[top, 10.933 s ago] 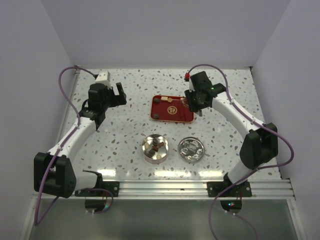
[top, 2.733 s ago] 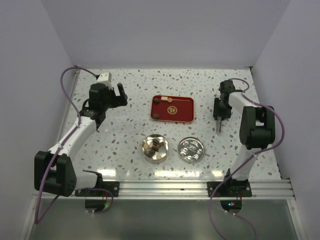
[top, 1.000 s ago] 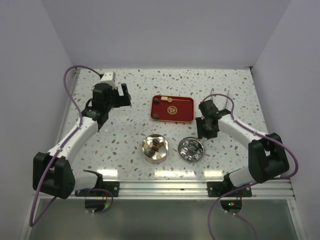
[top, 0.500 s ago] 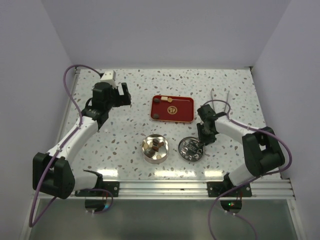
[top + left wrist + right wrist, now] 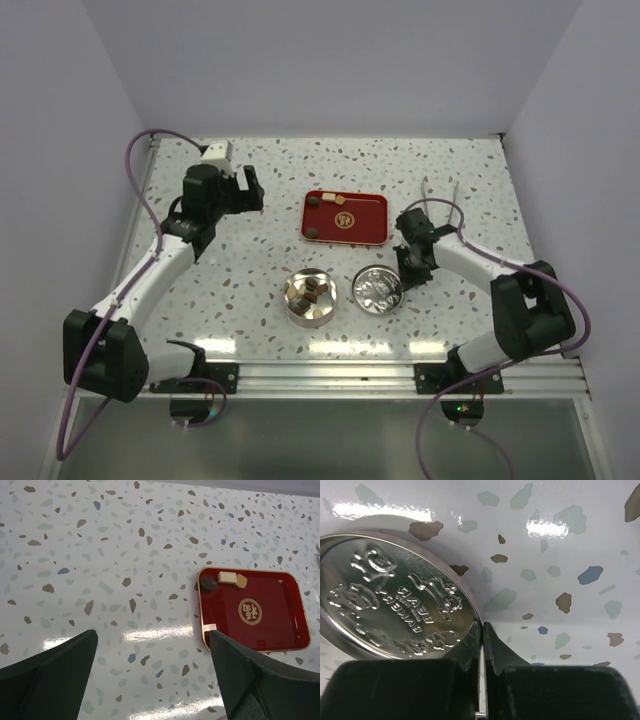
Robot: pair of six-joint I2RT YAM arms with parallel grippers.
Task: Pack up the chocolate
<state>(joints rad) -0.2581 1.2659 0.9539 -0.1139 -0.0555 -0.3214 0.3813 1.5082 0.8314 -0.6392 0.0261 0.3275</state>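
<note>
At the near side of the speckled table (image 5: pixel 250 300), right of centre, the right gripper (image 5: pixel 481 635) has its two fingers pressed together on the rim of the shiny round lid (image 5: pixel 395 605), pinching the thin metal edge between them. The right wrist view shows the lid's embossed face with raised lettering; it looks tipped rather than flat, though I cannot tell whether its left rim touches the table. From above, the lid (image 5: pixel 377 288) sits just right of the round tin (image 5: pixel 297 300), close beside it, and the right gripper (image 5: pixel 405 272) grips it at its right edge.

The open tin stands upright near the table's middle, and several pieces of chocolate (image 5: pixel 313 292), dark and mid-brown, lie inside it.

Farther back lies the red tray (image 5: pixel 360 228), flat on the table with a gold emblem in its centre. More chocolate is at its far left corner: a dark round piece (image 5: pixel 208 583), a cream square piece (image 5: pixel 226 577) just right of it, and a mid-brown piece (image 5: pixel 240 581) touching the cream one. Another dark round piece lies at the near left corner; the rest of the red tray (image 5: pixel 280 625) shows bare.

At the far left, well apart from the tray, the left gripper (image 5: pixel 248 190) hangs above the table. In its wrist view the left gripper (image 5: pixel 152 635) has its fingers (image 5: pixel 50 675) spread wide, with nothing between them
</note>
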